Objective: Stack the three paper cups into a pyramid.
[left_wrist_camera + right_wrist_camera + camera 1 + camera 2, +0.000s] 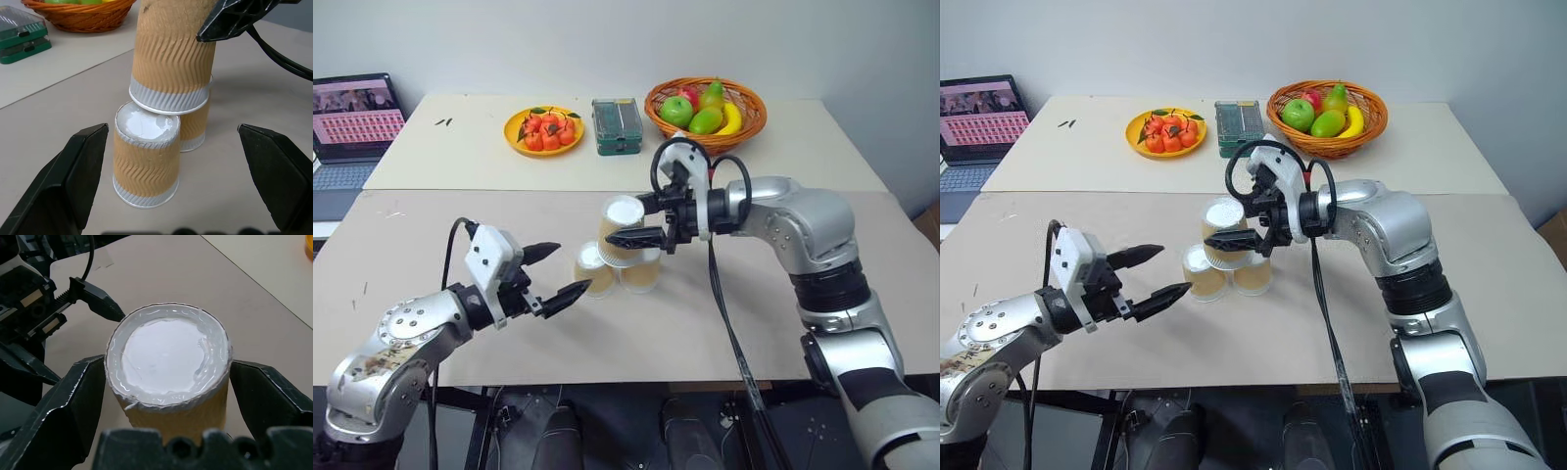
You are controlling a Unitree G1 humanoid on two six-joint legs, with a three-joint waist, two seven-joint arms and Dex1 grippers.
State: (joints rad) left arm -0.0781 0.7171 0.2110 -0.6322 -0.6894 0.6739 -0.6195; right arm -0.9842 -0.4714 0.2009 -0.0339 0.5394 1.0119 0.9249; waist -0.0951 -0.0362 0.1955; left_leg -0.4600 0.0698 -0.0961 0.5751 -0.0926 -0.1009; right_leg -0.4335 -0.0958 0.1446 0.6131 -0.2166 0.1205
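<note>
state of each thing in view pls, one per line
top cup: upside down, resting on the two below
two lower cups: upside down, side by side on the table
right gripper: jaws open, flanking the top cup
left gripper: jaws open, empty
laptop: open, screen on

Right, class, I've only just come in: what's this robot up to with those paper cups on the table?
It is building a cup pyramid. Two tan paper cups stand upside down side by side on the table, and a third cup sits on top of them. The right pincer is open around that top cup, its fingers on either side. The left pincer hangs open, beside the base, holding nothing.
</note>
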